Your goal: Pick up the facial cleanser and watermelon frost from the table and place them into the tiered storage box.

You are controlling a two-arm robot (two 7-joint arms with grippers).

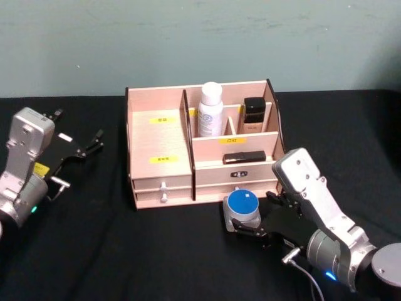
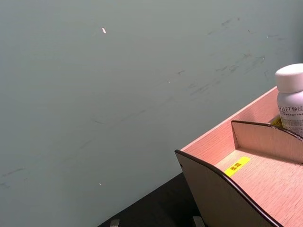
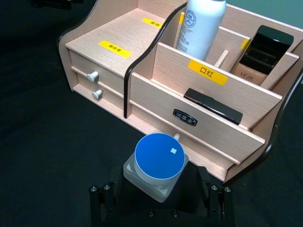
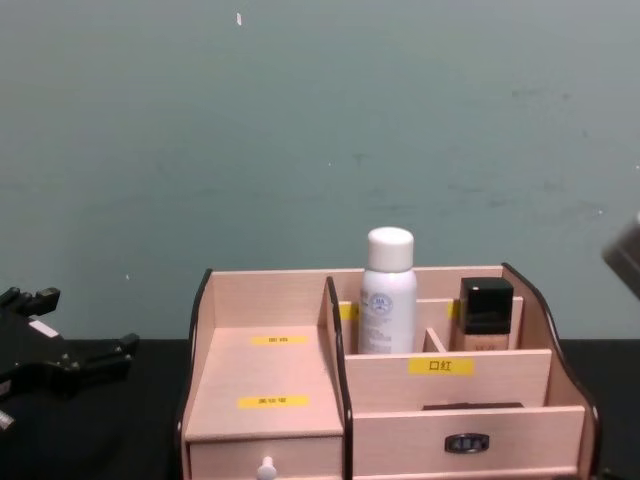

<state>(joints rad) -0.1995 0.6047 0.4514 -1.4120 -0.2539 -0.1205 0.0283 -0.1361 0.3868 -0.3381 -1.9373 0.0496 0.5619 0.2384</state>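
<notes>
The storage box (image 1: 160,135) stands on the black cloth table (image 1: 125,251). It is made of pale wood-grain panels with dark, curved edges, stepped tiers and yellow labels (image 3: 207,72).

In its rear compartments stand a smooth white cylindrical bottle (image 1: 211,110) and a square bottle with a black cap (image 1: 254,115). A flat black bar (image 1: 244,157) lies in the tier below.

The right gripper (image 1: 245,221) is just in front of the box's lower right drawer. Its jaws are open around a small jar (image 1: 242,207) with a round blue lid.

The left gripper (image 1: 93,143) is parked well to the left of the box, jaws spread and holding nothing.

The right wrist view adds the jar's frosted, square base (image 3: 158,187) and a dark nameplate (image 3: 185,117) on the drawer front. The left wrist view adds the box's rear corner against the scuffed grey-green wall (image 2: 94,94). The chest view shows the stepped side profile of the box.
</notes>
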